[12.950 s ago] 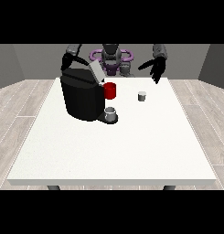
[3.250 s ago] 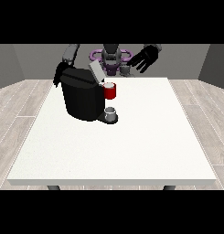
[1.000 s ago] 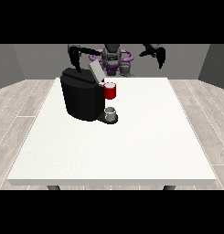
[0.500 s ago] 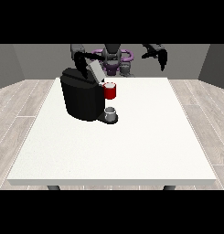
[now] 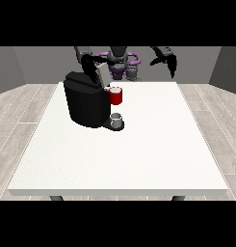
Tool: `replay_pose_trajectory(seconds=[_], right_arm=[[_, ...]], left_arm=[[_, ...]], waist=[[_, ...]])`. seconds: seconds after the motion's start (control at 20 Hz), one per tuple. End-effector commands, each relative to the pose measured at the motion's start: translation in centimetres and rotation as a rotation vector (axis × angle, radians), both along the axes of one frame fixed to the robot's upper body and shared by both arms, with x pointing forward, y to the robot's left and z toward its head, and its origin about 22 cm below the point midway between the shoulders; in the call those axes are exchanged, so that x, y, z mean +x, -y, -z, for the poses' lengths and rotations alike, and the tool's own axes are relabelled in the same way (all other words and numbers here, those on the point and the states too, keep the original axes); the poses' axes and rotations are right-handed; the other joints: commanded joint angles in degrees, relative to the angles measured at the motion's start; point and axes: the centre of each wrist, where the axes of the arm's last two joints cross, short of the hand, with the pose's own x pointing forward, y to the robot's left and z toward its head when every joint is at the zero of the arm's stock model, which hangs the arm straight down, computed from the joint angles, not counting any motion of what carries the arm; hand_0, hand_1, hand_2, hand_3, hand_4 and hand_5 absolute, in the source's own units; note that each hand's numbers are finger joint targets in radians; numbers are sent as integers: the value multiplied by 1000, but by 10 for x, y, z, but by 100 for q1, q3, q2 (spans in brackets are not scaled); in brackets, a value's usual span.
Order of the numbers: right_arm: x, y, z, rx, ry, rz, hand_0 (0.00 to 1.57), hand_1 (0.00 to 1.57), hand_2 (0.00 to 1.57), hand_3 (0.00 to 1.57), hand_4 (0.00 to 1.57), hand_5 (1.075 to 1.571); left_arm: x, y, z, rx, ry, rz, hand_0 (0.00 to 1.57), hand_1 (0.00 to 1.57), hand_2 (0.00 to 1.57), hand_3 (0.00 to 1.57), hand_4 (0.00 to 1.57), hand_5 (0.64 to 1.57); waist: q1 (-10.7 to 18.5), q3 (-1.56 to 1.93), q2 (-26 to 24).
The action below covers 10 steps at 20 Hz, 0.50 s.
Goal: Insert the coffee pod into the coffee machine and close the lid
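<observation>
Standing on the far left part of the large white table is the bulky black coffee machine, with a red cylindrical part on its right front side. Under this red part, a small grey cup sits on the machine's dark round base. A grey flat panel, which seems to be the lid, rises tilted above the top of the machine at its far right corner; I cannot tell if it is fully shut or partly raised.

The hand at the view's left is at the top of the machine, near or on this grey panel. It is dark against the dark machine, so I cannot tell how its fingers lie or if they touch the panel.

The hand at the view's right is lifted in the air beyond the far right edge of the table, well apart from the machine. Its fingers hang downward, spread and relaxed, and they hold nothing.

The coffee pod is not visible on the table or in either hand; its pale top shows in the machine's red part.

The robot's body with purple parts is behind the table's far edge.
</observation>
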Motion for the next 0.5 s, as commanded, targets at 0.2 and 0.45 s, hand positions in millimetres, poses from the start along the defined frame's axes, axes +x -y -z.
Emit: replay_pose_trajectory(seconds=[0.2, 0.45], right_arm=[[10, -35, -32, -91, 79, -61, 0, 0, 0, 0, 107, 1571], [6, -74, -42, -90, 88, -147, 0, 0, 0, 0, 0, 1571]], left_arm=[[-1, 9, -1, 16, 15, 54, 0, 0, 0, 0, 411, 1571], [3, 6, 10, 2, 10, 6, 0, 0, 0, 0, 356, 1571]], waist=[[385, -11, 87], [137, -13, 124]])
